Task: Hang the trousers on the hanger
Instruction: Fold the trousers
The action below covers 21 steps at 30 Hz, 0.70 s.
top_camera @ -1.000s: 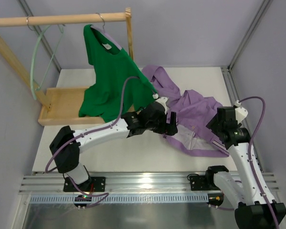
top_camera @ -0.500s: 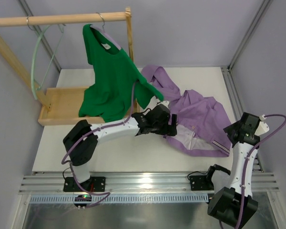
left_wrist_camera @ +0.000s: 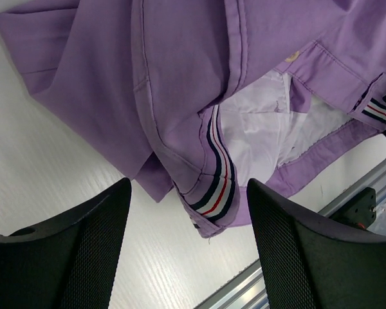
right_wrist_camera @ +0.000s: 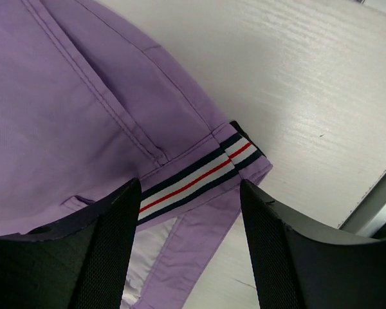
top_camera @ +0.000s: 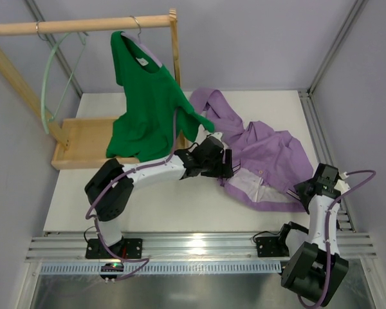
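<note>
The lilac trousers (top_camera: 264, 151) lie crumpled on the white table, right of centre, with the waistband towards the near edge. In the left wrist view the striped waistband fold (left_wrist_camera: 220, 183) lies just beyond my open left gripper (left_wrist_camera: 190, 225), whose fingers stand either side without touching it. My left gripper (top_camera: 226, 164) is at the trousers' left edge. My right gripper (top_camera: 311, 188) is at their near right corner. It (right_wrist_camera: 190, 225) is open over the striped waistband end (right_wrist_camera: 199, 175). The mint-green hanger (top_camera: 46, 96) hangs on the wooden rail at far left.
A bright green top (top_camera: 148, 106) hangs from the wooden rail (top_camera: 83, 26), draping over the rack's wooden base (top_camera: 83, 143) close to my left arm. An aluminium rail (top_camera: 193, 248) runs along the table's near edge. Frame posts (top_camera: 331, 48) stand at the back corners.
My right arm has pulled back towards the near right edge; its gripper now sits at the waistband's right corner. The left arm's elbow has shifted, and its jaws have narrowed a little.
</note>
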Available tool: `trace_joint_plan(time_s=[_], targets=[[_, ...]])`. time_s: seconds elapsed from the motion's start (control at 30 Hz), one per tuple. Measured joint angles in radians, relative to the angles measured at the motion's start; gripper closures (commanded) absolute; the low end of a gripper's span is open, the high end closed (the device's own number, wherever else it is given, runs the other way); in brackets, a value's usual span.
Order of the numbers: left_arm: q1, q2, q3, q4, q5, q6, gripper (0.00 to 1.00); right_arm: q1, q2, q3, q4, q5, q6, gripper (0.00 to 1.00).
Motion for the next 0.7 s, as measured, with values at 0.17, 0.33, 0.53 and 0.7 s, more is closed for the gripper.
trace_joint_plan(time_s=[0.17, 0.33, 0.53, 0.7], targets=[[0.002, 0.0, -0.031, 0.035, 0.034, 0.001, 0.3, 0.0, 0.033, -0.06, 0.074, -0.051, -0.002, 0.37], [0.002, 0.0, -0.035, 0.063, 0.068, -0.003, 0.49, 0.0, 0.09, -0.063, 0.135, -0.094, -0.013, 0.63], [0.003, 0.0, -0.035, 0.079, 0.088, -0.016, 1.0, 0.0, 0.109, -0.051, 0.156, -0.129, -0.051, 0.96], [0.01, 0.0, -0.015, 0.051, 0.098, -0.012, 1.0, 0.0, 0.066, 0.065, 0.103, -0.119, -0.093, 0.96]])
